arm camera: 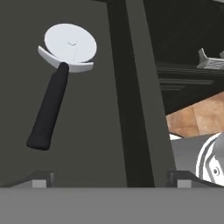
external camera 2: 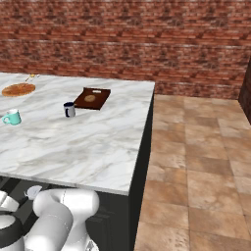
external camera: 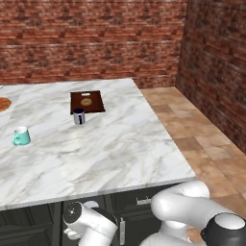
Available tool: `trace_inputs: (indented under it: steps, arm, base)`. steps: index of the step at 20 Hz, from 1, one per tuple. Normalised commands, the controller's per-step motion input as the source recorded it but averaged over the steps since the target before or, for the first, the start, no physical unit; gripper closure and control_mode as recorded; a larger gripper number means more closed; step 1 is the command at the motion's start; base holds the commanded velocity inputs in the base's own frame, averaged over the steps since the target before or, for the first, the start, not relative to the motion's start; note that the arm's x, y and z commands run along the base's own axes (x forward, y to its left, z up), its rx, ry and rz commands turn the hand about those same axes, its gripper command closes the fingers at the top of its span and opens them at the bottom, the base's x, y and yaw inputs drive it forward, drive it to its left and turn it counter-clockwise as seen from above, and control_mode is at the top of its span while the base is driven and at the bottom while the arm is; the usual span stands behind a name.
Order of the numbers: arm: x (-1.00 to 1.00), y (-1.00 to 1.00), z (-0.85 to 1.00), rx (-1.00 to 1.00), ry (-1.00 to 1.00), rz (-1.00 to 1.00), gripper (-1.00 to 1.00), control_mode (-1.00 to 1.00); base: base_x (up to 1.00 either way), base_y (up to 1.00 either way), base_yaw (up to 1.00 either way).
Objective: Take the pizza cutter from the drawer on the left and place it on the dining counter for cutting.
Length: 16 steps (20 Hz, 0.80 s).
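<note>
The gripper [arm camera: 109, 180] is spread wide and holds nothing: in the hand view its two dark finger tips [arm camera: 41, 179] rise far apart at the bottom, one at the lower left and one at the lower right, with bare drawer floor between them. Beyond them lies the pizza cutter [arm camera: 59, 83], flat on the dark floor of the open drawer [arm camera: 94, 131], apart from both tips. Its pale round wheel sits toward the far end of the drawer floor as the hand sees it, with a light guard curving under the wheel, and its black handle runs back from there toward the left tip, slanting toward that side; the butt of the handle ends short of the tip. A dark drawer wall runs along the right of the cutter, and past it are black cabinet fronts, a silver bar handle [arm camera: 212, 59] and a patch of tan floor tiles [arm camera: 197, 118]. In the left base view the arm reaches low under the near edge of the dining counter [external camera: 110, 153], in front of the black cabinets. On the white marble top a dark blue cup [external camera: 79, 116] stands near the middle, just in front of a dark brown wooden board [external camera: 87, 102]; a teal mug [external camera: 21, 136] stands toward the left edge, and a round flat pizza [external camera 2: 18, 89] lies near the far left corner in the right base view.
</note>
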Motion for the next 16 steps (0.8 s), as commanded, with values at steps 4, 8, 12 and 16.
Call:
trace_inputs:
  steps: [4, 8, 12, 16]
  arm:
    - [0.28, 0.06, 0.0, 0.05, 0.0, 0.09, -1.0, -1.0]
    - [0.17, 0.14, 0.0, 0.04, 0.0, 0.08, -1.0, -1.0]
    - [0.1, 0.21, 0.0, 0.09, 0.0, 0.07, -1.0, -1.0]
    - [0.07, 0.2, -0.01, 0.08, 0.0, 0.06, -1.0, -1.0]
  base:
    - [0.0, 0.0, 0.0]
    - [0.0, 0.0, 0.0]
    - [0.0, 0.0, 0.0]
    - [0.0, 0.0, 0.0]
